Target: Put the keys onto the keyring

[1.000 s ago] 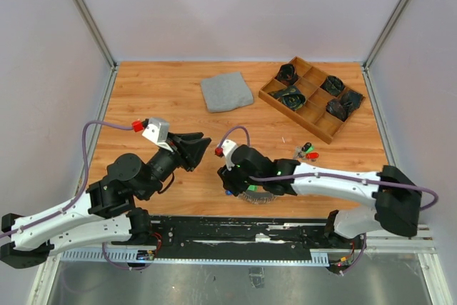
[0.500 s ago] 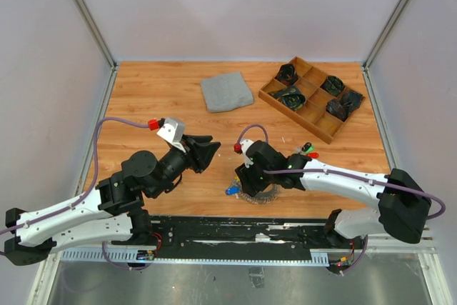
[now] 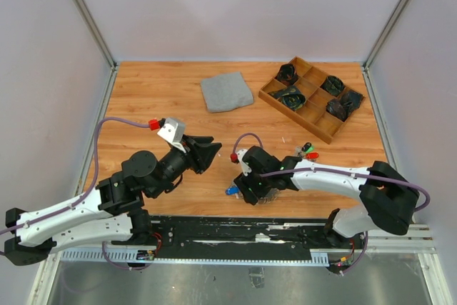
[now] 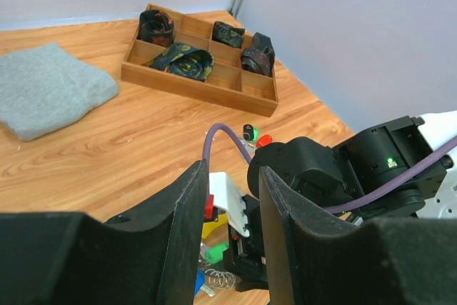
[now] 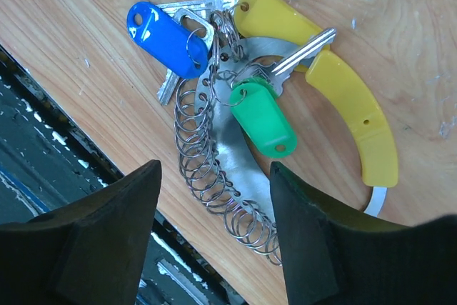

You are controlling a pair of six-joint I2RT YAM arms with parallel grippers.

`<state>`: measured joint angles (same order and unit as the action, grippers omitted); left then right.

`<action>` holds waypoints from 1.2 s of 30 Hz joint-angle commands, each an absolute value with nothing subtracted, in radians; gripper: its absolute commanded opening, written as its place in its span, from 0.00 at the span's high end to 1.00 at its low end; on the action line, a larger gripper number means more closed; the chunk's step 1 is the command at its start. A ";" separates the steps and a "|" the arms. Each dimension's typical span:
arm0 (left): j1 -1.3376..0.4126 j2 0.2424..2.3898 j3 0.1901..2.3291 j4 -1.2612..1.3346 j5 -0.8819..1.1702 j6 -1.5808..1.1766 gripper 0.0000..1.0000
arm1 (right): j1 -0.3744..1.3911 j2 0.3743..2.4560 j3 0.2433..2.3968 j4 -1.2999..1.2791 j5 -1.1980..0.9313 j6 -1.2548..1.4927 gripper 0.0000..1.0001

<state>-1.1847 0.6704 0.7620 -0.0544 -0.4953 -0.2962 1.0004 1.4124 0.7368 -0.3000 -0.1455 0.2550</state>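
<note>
- Table [image 3: 143, 105]: wooden top, filling the middle of the overhead view.
- Right gripper [image 5: 214, 176]: low centre of the overhead view. We note its jaws have spread wide over the last second. They are released and grasp nothing, standing above the keyring.
- Left gripper [image 3: 211, 151]: left of centre. It has advanced toward the middle and now hangs in the air, jaws parted with nothing between them.
- Tray [image 3: 294, 117]: upper right, unchanged.
- Cloth [image 3: 226, 92]: grey and folded, upper centre, unchanged.
- Keyring [image 5: 187, 137]: a silvery coil lying flat on the table near the bottom edge, now let go.
- Blue key [image 5: 166, 37] and green key [image 5: 263, 121]: both lie against the coil. We judge them threaded on.
- Loose keys [image 3: 309, 152]: red and green heads, right of centre, well apart from the coil.

We read the release as one threading step finished. The loose keys are still to be fetched.
</note>
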 commanded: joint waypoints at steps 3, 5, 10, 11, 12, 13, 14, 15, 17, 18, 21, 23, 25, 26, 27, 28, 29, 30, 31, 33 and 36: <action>-1.177 0.673 0.758 -0.018 -0.493 -0.304 0.59 | 0.994 1.437 0.731 -0.283 -0.156 0.187 0.35; -1.177 0.675 0.759 -0.017 -0.493 -0.305 0.59 | 0.999 1.445 0.730 -0.282 -0.151 0.180 0.35; -1.177 0.680 0.759 -0.014 -0.491 -0.307 0.59 | 1.019 1.454 0.727 -0.289 -0.100 0.158 0.35; -1.177 0.681 0.759 -0.013 -0.492 -0.307 0.59 | 1.022 1.456 0.727 -0.289 -0.093 0.153 0.35; -1.177 0.682 0.759 -0.012 -0.492 -0.307 0.59 | 1.028 1.459 0.727 -0.291 -0.085 0.145 0.35; -1.177 0.683 0.759 -0.011 -0.490 -0.307 0.59 | 1.037 1.465 0.728 -0.294 -0.078 0.133 0.35; -1.177 0.684 0.760 -0.011 -0.491 -0.307 0.59 | 1.045 1.472 0.730 -0.299 -0.070 0.125 0.35; -1.177 0.685 0.761 -0.011 -0.490 -0.307 0.59 | 1.054 1.477 0.731 -0.302 -0.063 0.117 0.35; -1.178 0.686 0.761 -0.012 -0.493 -0.307 0.59 | 1.071 1.482 0.726 -0.303 -0.058 0.108 0.35; -1.178 0.686 0.761 -0.013 -0.494 -0.307 0.59 | 1.079 1.483 0.723 -0.300 -0.056 0.105 0.36; -1.177 0.680 0.761 -0.018 -0.499 -0.308 0.59 | 1.100 1.487 0.715 -0.303 -0.031 0.098 0.40; -1.177 0.675 0.759 -0.021 -0.504 -0.308 0.59 | 1.110 1.488 0.712 -0.301 -0.028 0.098 0.44; -1.177 0.671 0.762 -0.028 -0.507 -0.308 0.59 | 1.120 1.493 0.715 -0.305 -0.018 0.100 0.45; -1.177 0.668 0.764 -0.035 -0.511 -0.307 0.59 | 1.123 1.497 0.721 -0.311 -0.018 0.101 0.45; -1.177 0.664 0.766 -0.042 -0.515 -0.307 0.59 | 1.124 1.504 0.726 -0.317 -0.016 0.102 0.46; -1.177 0.659 0.767 -0.049 -0.522 -0.305 0.59 | 1.125 1.511 0.730 -0.322 -0.011 0.106 0.48; -1.177 0.653 0.768 -0.056 -0.528 -0.304 0.59 | 1.127 1.518 0.734 -0.324 -0.006 0.108 0.51; -1.177 0.645 0.768 -0.065 -0.536 -0.302 0.59 | 1.129 1.525 0.734 -0.323 -0.004 0.109 0.54; -1.177 0.638 0.767 -0.070 -0.543 -0.302 0.59 | 1.130 1.529 0.734 -0.322 -0.003 0.109 0.57; -1.177 0.624 0.766 -0.080 -0.551 -0.304 0.59 | 1.130 1.526 0.729 -0.316 -0.004 0.108 0.62; -1.177 0.610 0.760 -0.094 -0.561 -0.308 0.58 | 1.131 1.502 0.722 -0.302 -0.017 0.110 0.69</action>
<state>-1.1847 0.6357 0.7620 -0.0769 -0.5240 -0.2970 1.1175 1.4868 0.7513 -0.2726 -0.0265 0.1085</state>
